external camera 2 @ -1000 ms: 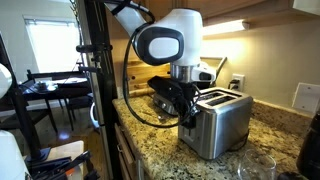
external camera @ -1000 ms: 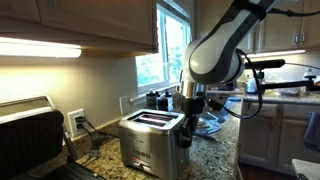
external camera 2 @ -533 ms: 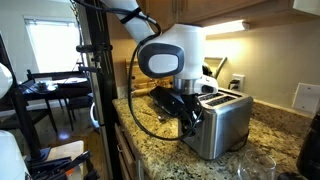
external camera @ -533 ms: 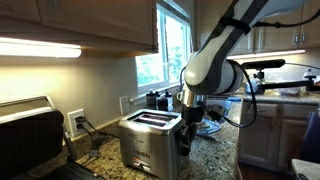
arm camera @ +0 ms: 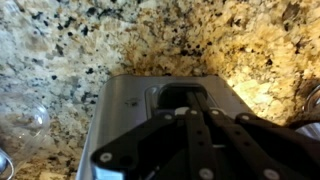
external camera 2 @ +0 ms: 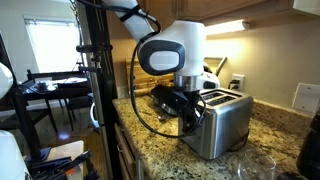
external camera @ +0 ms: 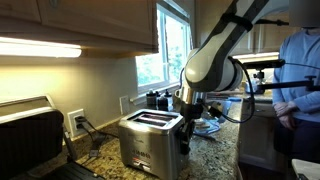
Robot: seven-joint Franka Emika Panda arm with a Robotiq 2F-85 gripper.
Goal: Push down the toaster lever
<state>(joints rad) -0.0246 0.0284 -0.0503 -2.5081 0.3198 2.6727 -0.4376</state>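
Note:
The brushed-steel toaster (external camera: pixel 148 140) stands on the speckled granite counter and shows in both exterior views (external camera 2: pixel 225 122). My gripper (external camera: pixel 186 126) hangs against its narrow end face, low on the toaster's side (external camera 2: pixel 190 117). In the wrist view the toaster's end (arm camera: pixel 122 112) lies below me, and my gripper (arm camera: pixel 190 102) has its fingers pressed together over the dark lever slot. The toaster lever is hidden under my fingers. The jaws look shut with nothing held between them.
A larger black-and-silver appliance (external camera: pixel 30 130) stands at the counter's far end near a wall outlet (external camera: pixel 76 121). A clear glass (arm camera: pixel 25 122) sits on the granite beside the toaster. A person in a blue shirt (external camera: pixel 302 75) stands nearby. A camera stand (external camera 2: pixel 88 70) rises at the counter edge.
My gripper has dropped a little lower along the toaster's end face. A person in a blue shirt has come into view at the edge of an exterior view.

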